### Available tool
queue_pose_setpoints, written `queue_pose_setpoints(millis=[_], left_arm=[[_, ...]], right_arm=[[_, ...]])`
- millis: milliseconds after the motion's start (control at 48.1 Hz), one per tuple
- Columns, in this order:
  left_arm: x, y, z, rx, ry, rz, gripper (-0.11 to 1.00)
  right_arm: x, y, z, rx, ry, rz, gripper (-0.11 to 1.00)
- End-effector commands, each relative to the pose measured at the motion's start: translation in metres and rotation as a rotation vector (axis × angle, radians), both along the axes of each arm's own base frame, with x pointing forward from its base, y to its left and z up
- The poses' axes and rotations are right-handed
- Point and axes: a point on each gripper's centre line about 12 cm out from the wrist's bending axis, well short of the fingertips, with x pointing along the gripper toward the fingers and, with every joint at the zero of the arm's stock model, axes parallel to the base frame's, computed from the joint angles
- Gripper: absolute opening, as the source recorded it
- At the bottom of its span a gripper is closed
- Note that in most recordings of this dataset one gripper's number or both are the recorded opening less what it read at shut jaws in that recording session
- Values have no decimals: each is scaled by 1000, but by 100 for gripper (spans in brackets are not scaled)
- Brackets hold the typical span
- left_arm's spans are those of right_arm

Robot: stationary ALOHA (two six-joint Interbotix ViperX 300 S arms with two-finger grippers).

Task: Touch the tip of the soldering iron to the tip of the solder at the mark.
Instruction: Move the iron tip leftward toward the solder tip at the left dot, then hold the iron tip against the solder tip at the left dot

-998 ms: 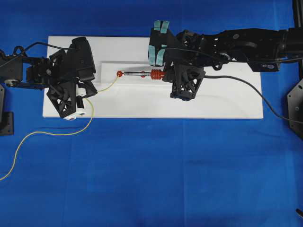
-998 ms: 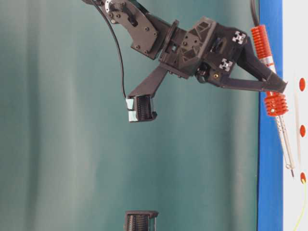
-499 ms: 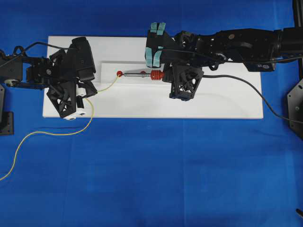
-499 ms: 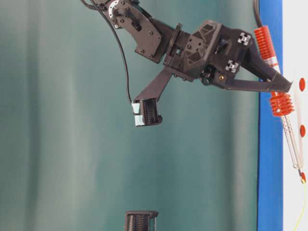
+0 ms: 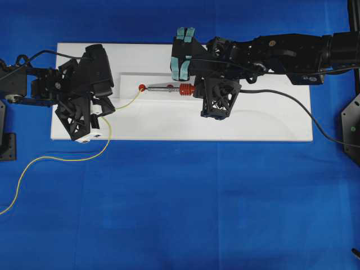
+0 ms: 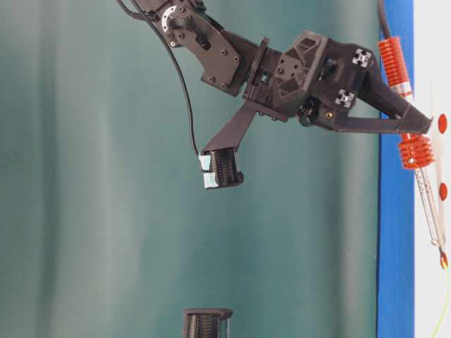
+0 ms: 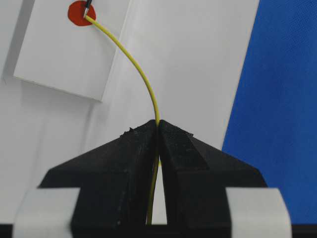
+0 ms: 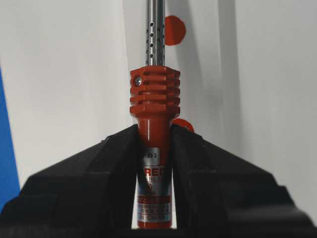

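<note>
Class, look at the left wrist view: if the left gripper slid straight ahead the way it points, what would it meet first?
Probably the raised white card bearing the red mark, where the solder it holds already ends beside the iron's tip. Only bare white board lies before that; depth is uncertain.

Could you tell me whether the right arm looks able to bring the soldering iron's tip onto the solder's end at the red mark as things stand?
Probably yes. The right gripper clamps the soldering iron, whose tip already appears to meet the solder on the red mark; nothing stands between them.
</note>
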Motion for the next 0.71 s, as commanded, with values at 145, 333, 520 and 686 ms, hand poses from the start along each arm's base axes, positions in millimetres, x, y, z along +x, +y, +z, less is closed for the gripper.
queue_pose_setpoints(millis=[145, 333, 520, 686], left_arm=[[2, 0, 6, 1, -23, 0, 3], [3, 0, 7, 2, -24, -1, 3], [4, 0, 7, 3, -26, -1, 3], [6, 1, 8, -4, -20, 7, 3]], right_arm=[[4, -6, 14, -19, -32, -10, 6], [4, -7, 13, -22, -27, -14, 6], [4, -6, 12, -22, -24, -12, 6], [7, 0, 11, -21, -23, 3, 6]])
